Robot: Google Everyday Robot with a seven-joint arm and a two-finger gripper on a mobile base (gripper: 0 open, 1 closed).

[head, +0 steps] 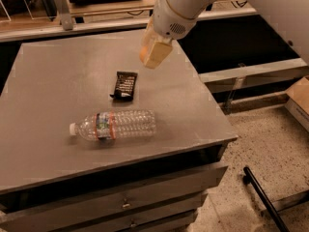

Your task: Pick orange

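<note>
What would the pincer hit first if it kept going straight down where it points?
Probably bare table just beside the snack bar; the pincer, holding the orange, hangs above it. Depth is unclear.

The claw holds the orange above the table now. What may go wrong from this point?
1. Only an edge of the orange shows in the claw, so the hold may be shallow and the round fruit might slip.
2. If it drops, it may roll off the table, or hit the snack bar lying close by.
</note>
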